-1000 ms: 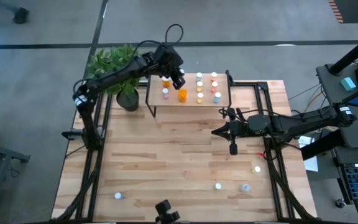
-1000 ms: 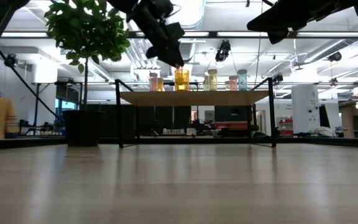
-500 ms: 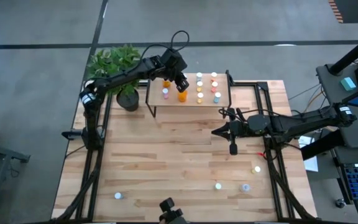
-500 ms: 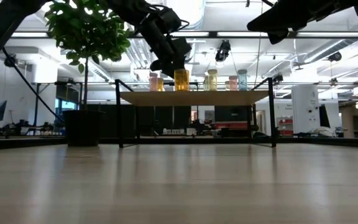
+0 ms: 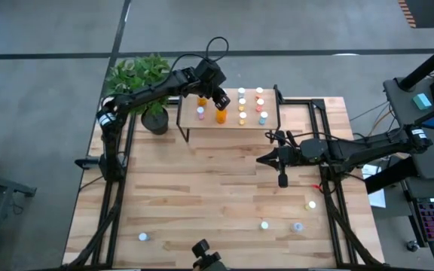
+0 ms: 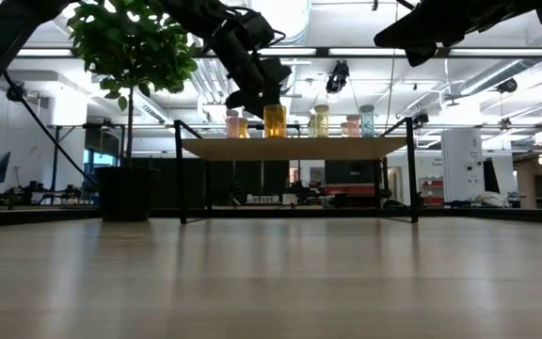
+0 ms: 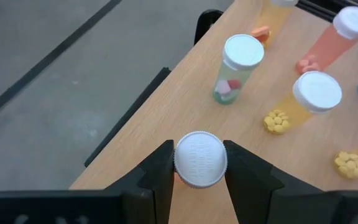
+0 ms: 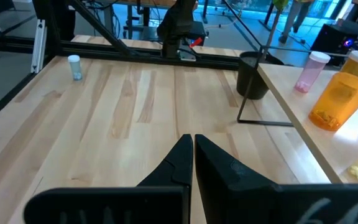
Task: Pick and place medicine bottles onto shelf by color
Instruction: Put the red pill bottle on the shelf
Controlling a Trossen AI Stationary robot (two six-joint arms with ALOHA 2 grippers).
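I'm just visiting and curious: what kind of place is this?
Probably a robotics lab or workshop: two dark robot arms work at a light wooden table, on a bare grey concrete floor, with open ceiling pipes and strip lights.

The left arm reaches from its base at the desk's left edge up and across to the far side, bent at the elbow, its wrist angled down. The left pincer (image 5: 218, 101) sits low over the far part of the desk; in its wrist view the two dark fingers (image 7: 160, 171) press against both sides of a round white cap. The right arm stretches in from the right side, held nearly level above the desk's middle-right. The right pincer (image 5: 282, 179) points toward the left side, its fingers (image 8: 174, 163) closed together, tips touching, gripping nothing.
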